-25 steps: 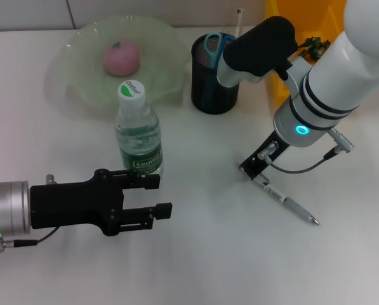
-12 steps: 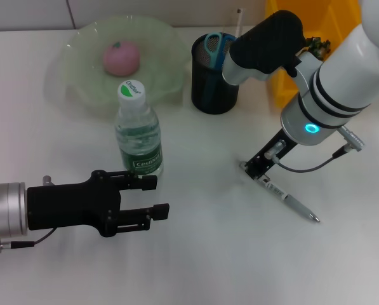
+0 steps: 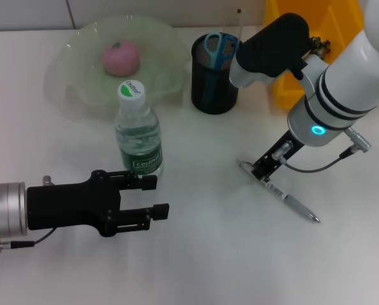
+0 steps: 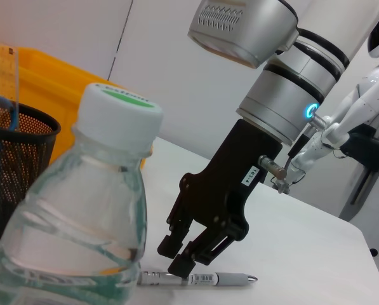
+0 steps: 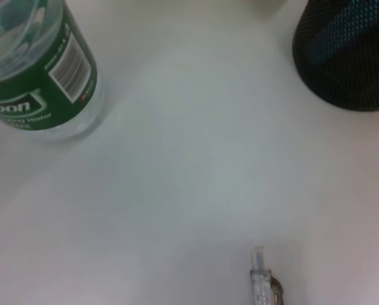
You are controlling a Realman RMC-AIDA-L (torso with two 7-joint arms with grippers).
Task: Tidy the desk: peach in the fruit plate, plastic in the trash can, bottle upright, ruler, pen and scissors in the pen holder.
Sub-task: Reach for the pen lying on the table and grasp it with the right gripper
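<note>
You see the pen (image 3: 284, 199) lying flat on the white desk (image 3: 202, 254), toward its right side and about midway between the front and back edges. It is a slim silver-white pen with a clear clip end, a printed label on the barrel and a pointed metal tip; the tip points toward the front right corner. The right gripper (image 4: 188, 251) is lowered over the clip end, and its black fingers (image 4: 203, 248) are apart, one on each side of the barrel, very near it or just touching it.

The left gripper (image 3: 150, 197) is held still above the front left of the desk, with its fingers apart and nothing between them. Just behind it the bottle (image 3: 138, 130) stands upright: clear plastic, green label, white cap with a green mark.

Near the back edge you find the peach (image 3: 120, 57) in the pale green fruit plate (image 3: 75, 76), and the black mesh pen holder (image 3: 211, 89) with blue-handled scissors (image 3: 216, 46) and the ruler (image 4: 6, 63) inside.
</note>
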